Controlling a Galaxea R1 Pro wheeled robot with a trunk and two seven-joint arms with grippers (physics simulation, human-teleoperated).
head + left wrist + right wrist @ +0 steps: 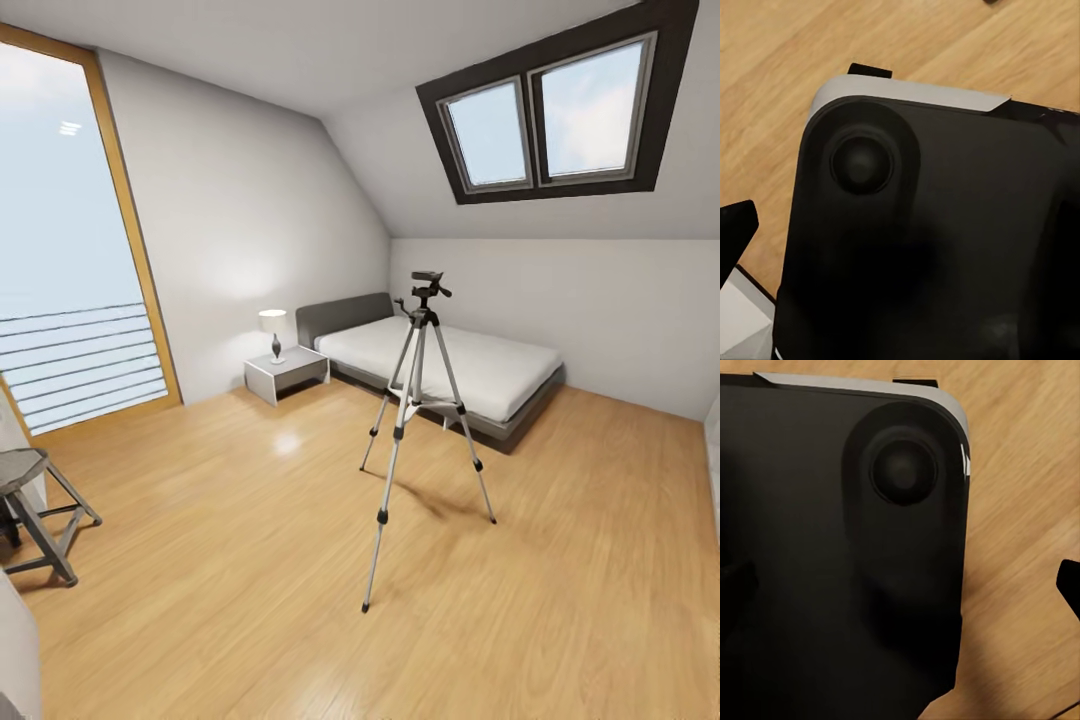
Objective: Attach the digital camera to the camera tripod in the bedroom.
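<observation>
The camera tripod [420,420] stands upright on the light wood floor in the middle of the bedroom, a few steps ahead in the head view. It has three silver legs, a black head [428,285] and a pan handle. The digital camera is out of view. In the left wrist view my left gripper [900,225] is open, with one dark fingertip [739,229] at the frame's edge, and it hangs over my own black base [930,247]. In the right wrist view my right gripper [900,585] is open too, one fingertip [1069,581] at the edge, above the same base [832,547]. Neither holds anything.
A grey bed [470,370] sits behind the tripod against the far wall, with a white nightstand [287,372] and lamp [273,330] beside it. A small grey stool [35,500] stands at the left near the tall window [70,250]. A skylight [555,110] is in the sloped ceiling.
</observation>
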